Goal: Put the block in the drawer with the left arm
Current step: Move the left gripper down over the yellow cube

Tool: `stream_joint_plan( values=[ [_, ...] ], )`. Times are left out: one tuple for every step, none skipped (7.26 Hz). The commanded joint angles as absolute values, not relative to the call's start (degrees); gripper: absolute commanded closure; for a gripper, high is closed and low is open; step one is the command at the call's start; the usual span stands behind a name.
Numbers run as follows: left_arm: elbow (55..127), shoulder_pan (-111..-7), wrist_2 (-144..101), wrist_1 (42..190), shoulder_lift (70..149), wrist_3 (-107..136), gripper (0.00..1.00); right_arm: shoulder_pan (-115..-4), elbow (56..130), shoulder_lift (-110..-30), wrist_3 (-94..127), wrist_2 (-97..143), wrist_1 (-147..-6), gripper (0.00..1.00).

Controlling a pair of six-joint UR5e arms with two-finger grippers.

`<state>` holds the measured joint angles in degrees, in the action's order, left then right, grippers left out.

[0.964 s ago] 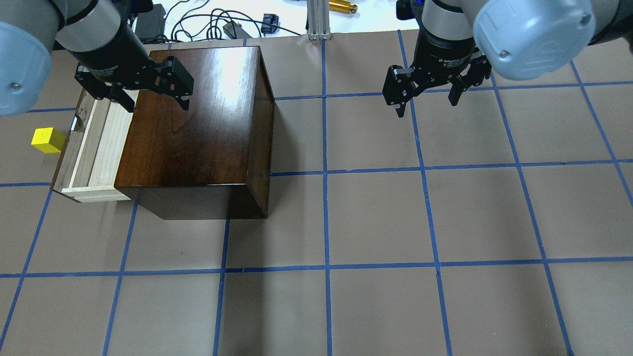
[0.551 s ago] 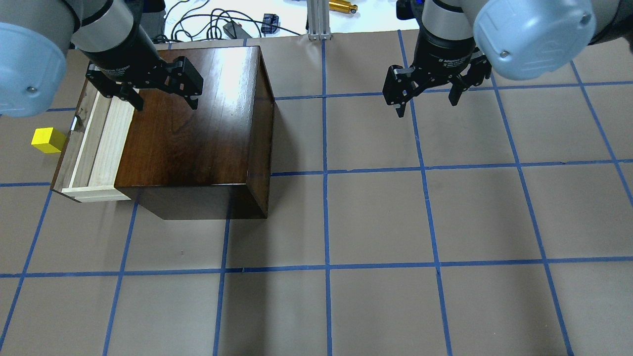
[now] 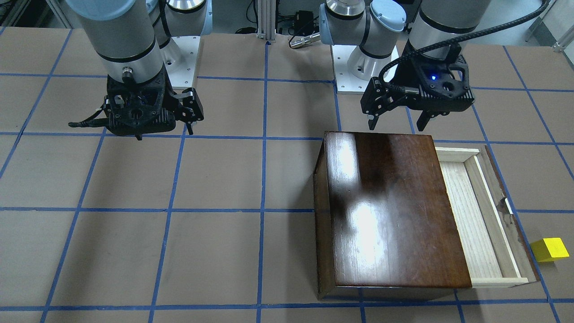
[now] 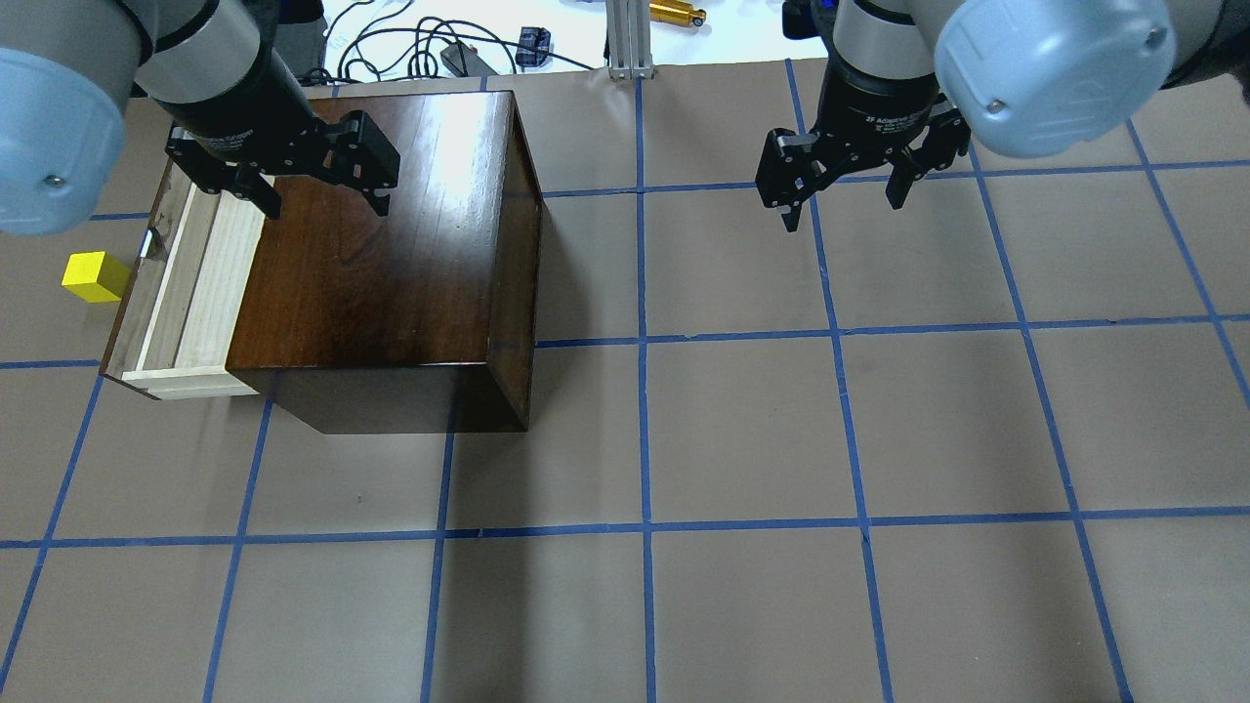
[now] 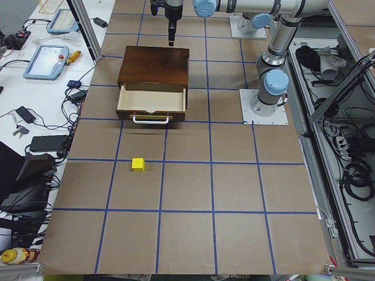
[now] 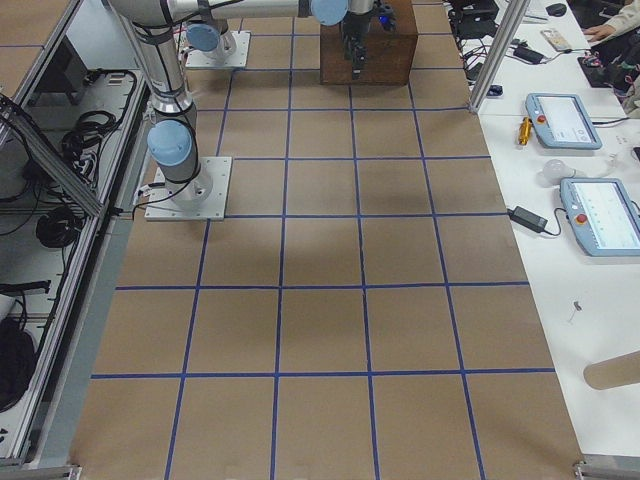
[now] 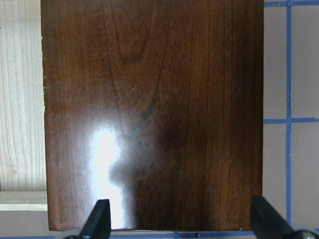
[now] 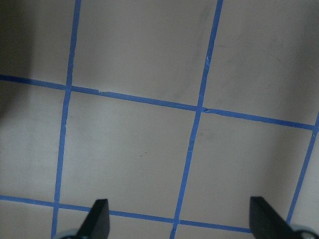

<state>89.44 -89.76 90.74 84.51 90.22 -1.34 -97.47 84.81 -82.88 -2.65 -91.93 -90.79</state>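
The yellow block [image 4: 95, 276] lies on the table just outside the drawer's dark front panel; it also shows in the front view [image 3: 550, 249] and left view [image 5: 137, 164]. The drawer [image 4: 186, 293] is pulled out of the dark-brown box [image 4: 391, 254] and its pale-wood tray [image 3: 471, 215] holds nothing. My left gripper [image 4: 324, 205] is open and empty, hovering above the box's top near its back edge [image 3: 399, 122]. Its wrist view shows the box top [image 7: 149, 109] below. My right gripper [image 4: 842, 205] is open and empty over bare table [image 3: 190, 128].
Blue tape lines grid the brown table [image 4: 742, 430]. Cables and small devices [image 4: 439, 44] lie beyond the table's far edge. Tablets and tools sit on a side bench [image 5: 50, 58].
My left gripper has shifted slightly right over the box top, then settled. The block, the drawer and my right arm have not moved.
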Motion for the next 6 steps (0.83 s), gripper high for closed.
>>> stream_joint_plan(
  values=[
    [89.0,-88.7,90.6,84.5,90.4,-3.4,0.0,-97.5,84.8,-82.9,-2.6,-91.9,-90.8,0.0],
    [88.8,-86.2,90.6,84.6,90.4,-9.9,0.0,-97.5,84.8,-82.9,-2.7,-91.9,-90.8,0.0],
    [88.7,-79.9,89.7,85.1,90.6,-16.4,0.0,-97.5,84.8,-82.9,-2.6,-91.9,-90.8,0.0],
    [89.1,-74.3,89.2,85.3,90.8,-21.7,0.0,-97.5,84.8,-82.9,-2.6,-91.9,-90.8,0.0],
    [88.3,-70.0,88.9,86.1,91.0,-29.2,0.0,-97.5,84.8,-82.9,-2.7,-91.9,-90.8,0.0],
    [87.4,-64.7,88.8,86.8,92.1,-36.4,0.0,-97.5,84.8,-82.9,-2.7,-91.9,-90.8,0.0]
  ],
)
